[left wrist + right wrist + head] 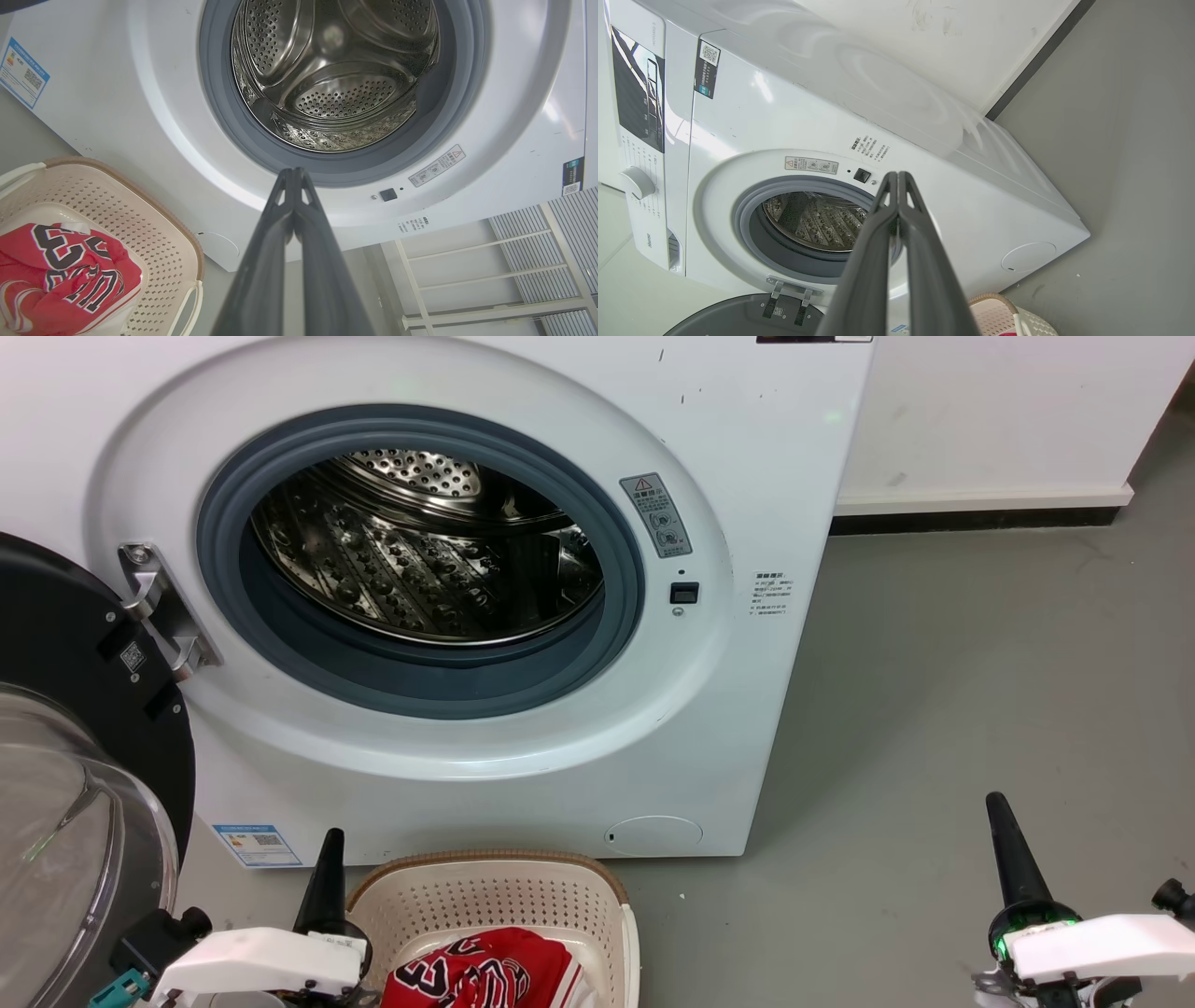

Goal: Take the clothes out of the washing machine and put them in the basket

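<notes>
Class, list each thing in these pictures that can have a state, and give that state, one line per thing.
washing machine door: swung open
washing machine drum: no clothes visible inside
basket: upright on the floor, holding a garment
red jersey: crumpled in the basket
left gripper: shut, holding nothing
right gripper: shut, holding nothing

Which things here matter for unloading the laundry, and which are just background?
Job:
washing machine, door open
drum, no clothes visible inside
basket
red jersey, in the basket
left gripper and right gripper, both shut

Background:
warning sticker
shelving
floor
wall
</notes>
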Tool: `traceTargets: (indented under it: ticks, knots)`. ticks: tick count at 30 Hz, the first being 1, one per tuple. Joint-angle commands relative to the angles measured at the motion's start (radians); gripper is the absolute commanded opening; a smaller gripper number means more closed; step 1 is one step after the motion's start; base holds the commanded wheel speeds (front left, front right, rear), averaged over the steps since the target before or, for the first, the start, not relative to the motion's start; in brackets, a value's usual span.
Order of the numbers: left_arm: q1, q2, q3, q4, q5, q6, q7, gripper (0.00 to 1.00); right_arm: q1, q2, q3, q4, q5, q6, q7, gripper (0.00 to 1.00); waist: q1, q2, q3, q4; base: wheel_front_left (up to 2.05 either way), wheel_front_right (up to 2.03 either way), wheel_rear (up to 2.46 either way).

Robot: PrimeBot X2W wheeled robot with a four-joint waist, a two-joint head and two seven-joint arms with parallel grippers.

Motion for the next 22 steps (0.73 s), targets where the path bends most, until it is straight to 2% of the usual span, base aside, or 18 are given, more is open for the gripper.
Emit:
traceTargets:
  ticks: [1,22]
  knots:
    - [-0.025,0.005,0.005,-0.005,-0.03,-0.009,0.006,0.0,-0.031,-0.007,-0.004,-0.001,0.03,0.0,0.007,0.0,0.0,0.0,0.0,0.0,0.0,0.0,0.0]
    - [-0.057,0.004,0.026,0.023,-0.234,-0.04,0.058,0.0,-0.07,-0.005,-0.021,0.045,0.229,0.0,0.058,0.0,-0.0001,0.0,0.002,0.004,0.0,0.0,0.0]
